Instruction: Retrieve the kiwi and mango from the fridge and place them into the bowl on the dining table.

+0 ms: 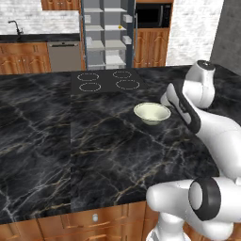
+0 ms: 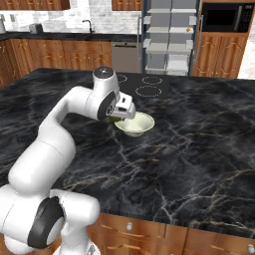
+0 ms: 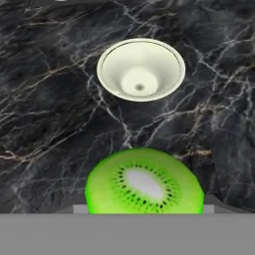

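The kiwi (image 3: 144,182) sits right at the gripper (image 2: 115,118), its cut green face filling the near edge of the hand view where the fingertips would rise, so I judge the jaws to be clamped on it, standing fairly wide around its girth (the fingers themselves are hidden behind the fruit). The arm hangs just left of the bowl (image 1: 152,113), which stands empty on the dining table (image 1: 94,141), near the cooktop (image 1: 108,81). The kiwi looks light and small, with softish flesh and a rounded skin that could slip; a hold across its widest middle, pressed only gently, seems best to avoid bruising. The fridge (image 1: 107,35) stands open far behind, a small yellow speck, perhaps the mango (image 1: 120,27), on a shelf.
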### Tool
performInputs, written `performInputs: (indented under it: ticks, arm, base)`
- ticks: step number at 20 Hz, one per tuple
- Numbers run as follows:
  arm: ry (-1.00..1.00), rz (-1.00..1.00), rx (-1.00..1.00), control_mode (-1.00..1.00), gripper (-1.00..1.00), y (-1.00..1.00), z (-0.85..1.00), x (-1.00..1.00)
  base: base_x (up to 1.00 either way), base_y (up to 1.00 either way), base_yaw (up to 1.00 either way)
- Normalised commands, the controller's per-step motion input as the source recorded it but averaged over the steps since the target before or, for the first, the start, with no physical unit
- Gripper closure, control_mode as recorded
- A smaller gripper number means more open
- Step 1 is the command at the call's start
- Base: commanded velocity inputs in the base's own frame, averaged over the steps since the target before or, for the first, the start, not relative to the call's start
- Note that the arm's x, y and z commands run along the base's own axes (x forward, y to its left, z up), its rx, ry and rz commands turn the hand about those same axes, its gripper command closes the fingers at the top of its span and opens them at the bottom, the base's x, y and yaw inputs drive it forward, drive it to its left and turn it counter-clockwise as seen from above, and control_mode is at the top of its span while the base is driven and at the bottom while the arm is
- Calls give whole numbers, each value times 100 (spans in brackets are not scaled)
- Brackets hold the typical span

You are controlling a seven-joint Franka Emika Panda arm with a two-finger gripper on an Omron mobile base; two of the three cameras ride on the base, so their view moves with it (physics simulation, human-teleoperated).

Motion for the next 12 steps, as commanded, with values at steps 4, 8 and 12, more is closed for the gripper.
performInputs:
  ticks: [4, 8, 12]
  arm:
    - [11, 3, 0, -100, 100, 1, -29, 63]
    - [8, 1, 0, -100, 100, 0, -30, 65]
    - [6, 2, 0, -100, 100, 0, -30, 62]
  base:
    - [0, 0, 0]
    - [0, 0, 0]
    - [0, 0, 0]
